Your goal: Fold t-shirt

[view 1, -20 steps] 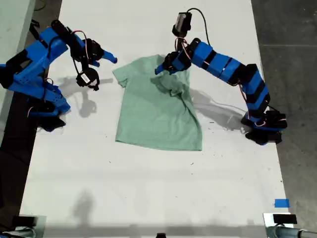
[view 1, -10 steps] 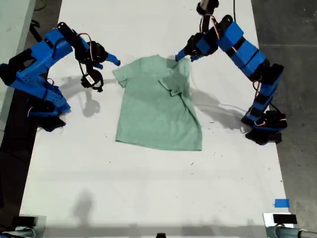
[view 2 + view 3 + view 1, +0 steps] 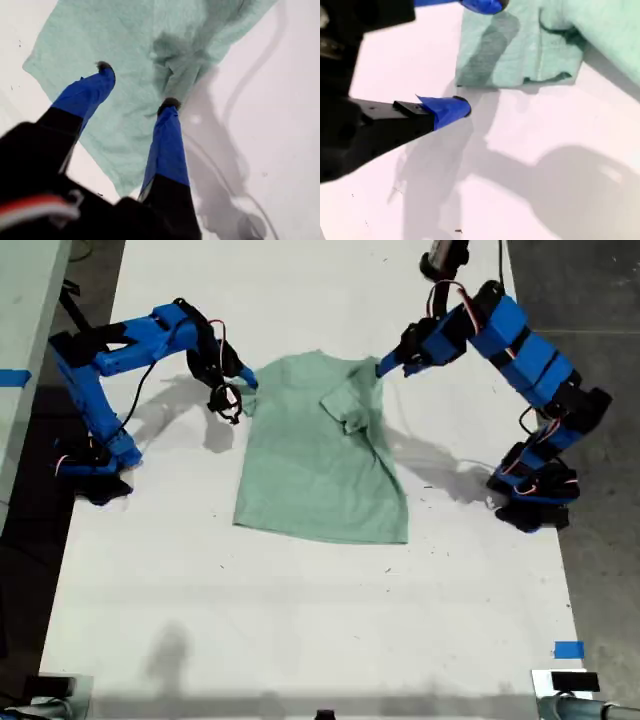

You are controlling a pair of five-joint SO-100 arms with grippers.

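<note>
My second pincer open, straddling t-shirt sleeve

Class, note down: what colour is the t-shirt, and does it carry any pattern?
The t-shirt is plain pale mint green, with no pattern visible; the exterior view shows it best.

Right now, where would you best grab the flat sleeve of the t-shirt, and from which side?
I'd take the sleeve by its outer hem, coming in low from the exterior view's left. It lies flat, sticking out from the t-shirt, with its free edge facing that way. My second tool is open there, one finger over the cloth and one on the table.
</note>
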